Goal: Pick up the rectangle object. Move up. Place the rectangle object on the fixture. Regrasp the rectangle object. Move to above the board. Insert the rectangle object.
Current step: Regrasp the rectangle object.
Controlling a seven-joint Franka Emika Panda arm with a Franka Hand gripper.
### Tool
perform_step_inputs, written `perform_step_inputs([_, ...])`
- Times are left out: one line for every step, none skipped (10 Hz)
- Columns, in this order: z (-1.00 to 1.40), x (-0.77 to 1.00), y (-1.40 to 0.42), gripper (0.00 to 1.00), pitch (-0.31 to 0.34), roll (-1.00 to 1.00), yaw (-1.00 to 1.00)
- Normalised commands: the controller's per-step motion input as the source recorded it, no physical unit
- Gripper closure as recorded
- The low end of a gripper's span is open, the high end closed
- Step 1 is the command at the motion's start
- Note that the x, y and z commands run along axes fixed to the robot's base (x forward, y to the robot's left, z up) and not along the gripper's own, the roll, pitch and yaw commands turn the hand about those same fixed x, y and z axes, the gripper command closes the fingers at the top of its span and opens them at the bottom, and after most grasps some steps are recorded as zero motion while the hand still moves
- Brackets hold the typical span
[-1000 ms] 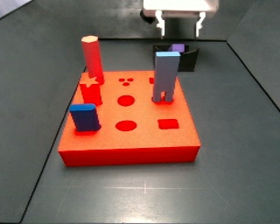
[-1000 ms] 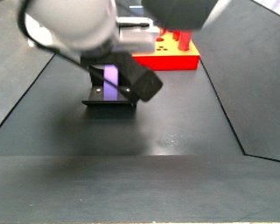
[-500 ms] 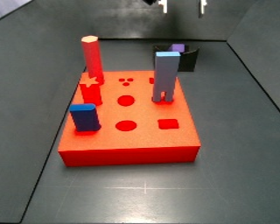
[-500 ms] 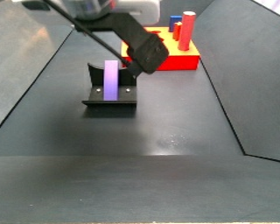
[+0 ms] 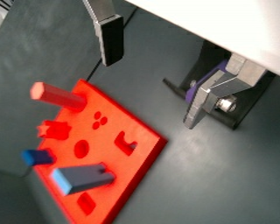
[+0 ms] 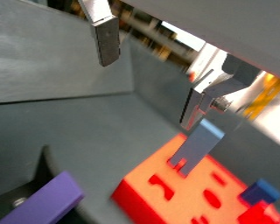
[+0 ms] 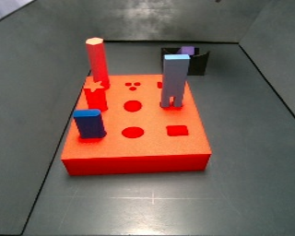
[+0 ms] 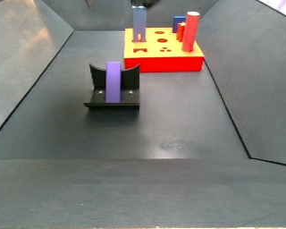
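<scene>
overhead, one empty released hand [image 5: 154,74]; one rectangle object [image 8: 112,83] in one fixture [image 8: 113,104].

From my station, the tool [image 5: 154,74] hangs open and empty above the floor, seen only in both wrist views; its fingers [image 5: 109,37] are flat brushed-silver metal plates with matt dark pads. The rectangle object [image 8: 113,82] looks like smooth purple plastic with a soft sheen, standing in the fixture [image 8: 113,102], which reads as matt black, plastic or painted metal, I can't say which. The board [image 7: 135,138] is red-orange with a smooth satin plastic look. The grey-blue block [image 7: 173,80] and red cylinder [image 7: 97,62] appear equally smooth. The floor [image 8: 157,143] is dark, matt, faintly speckled.
</scene>
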Motion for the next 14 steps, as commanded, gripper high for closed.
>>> perform_step_inputs([0.0,-0.02,-0.02,0.0,0.041,1.0,0.02])
perform_step_inputs([0.02,-0.02,-0.03,0.0,0.041,1.0,0.02])
perform_step_inputs([0.01,-0.03,-0.03,0.0,0.036,1.0,0.02])
perform_step_inputs([0.02,-0.04,-0.03,0.0,0.031,1.0,0.02])
perform_step_inputs([0.01,-0.04,-0.03,0.0,0.025,1.0,0.02])
perform_step_inputs([0.0,-0.04,-0.03,0.0,0.02,1.0,0.02])
perform_step_inputs([0.0,-0.04,-0.02,0.0,0.014,1.0,0.02])
perform_step_inputs([0.01,-0.03,-0.02,0.0,0.007,1.0,0.02])
perform_step_inputs([0.01,-0.03,-0.02,0.0,0.002,1.0,0.02])
perform_step_inputs([0.01,-0.03,-0.02,0.0,-0.003,1.0,0.02])
perform_step_inputs([0.01,-0.03,-0.02,0.0,-0.004,1.0,0.02])
perform_step_inputs([0.01,-0.02,-0.02,0.0,-0.002,1.0,0.03])
perform_step_inputs([0.01,-0.02,-0.02,0.0,0.001,1.0,0.03])
perform_step_inputs([0.01,-0.01,-0.02,0.0,0.003,1.0,0.03])
